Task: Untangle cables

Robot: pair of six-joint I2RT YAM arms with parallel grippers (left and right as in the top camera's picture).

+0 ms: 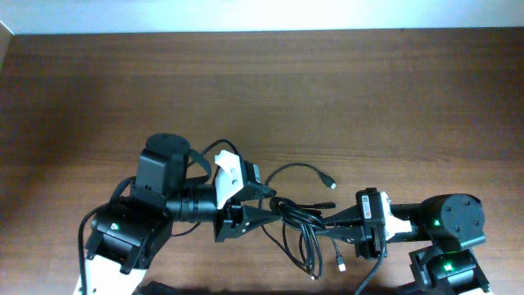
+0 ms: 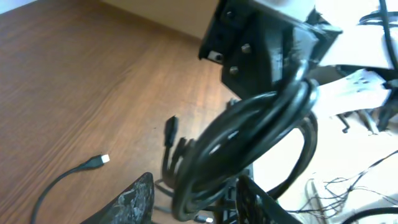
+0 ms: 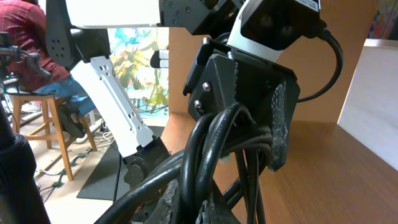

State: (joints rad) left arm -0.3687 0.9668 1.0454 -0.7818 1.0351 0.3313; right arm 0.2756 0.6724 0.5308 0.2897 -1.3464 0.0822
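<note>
Cables [image 1: 296, 217] sit bunched in mid-air between my two grippers. The loose ends trail down onto the table [image 1: 262, 90].

My right gripper [image 1: 334, 218] is clamped on the bundle. The jaws of my left gripper [image 1: 274, 215] stand apart, loosely around the strands.

Judgement: the cables are light and limp with a slick jacket, so the strands slide over each other. The best hold is one strand just behind a plug [image 1: 330, 183], not the knot.

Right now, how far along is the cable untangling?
Early. Done: several plug ends stick out clear of the bunch, little else. In hand: the cables are one bunched tangle; the right tool is shut on it, and the left tool has its jaws apart around it. Left: pull each cable out and lay them separately.
</note>
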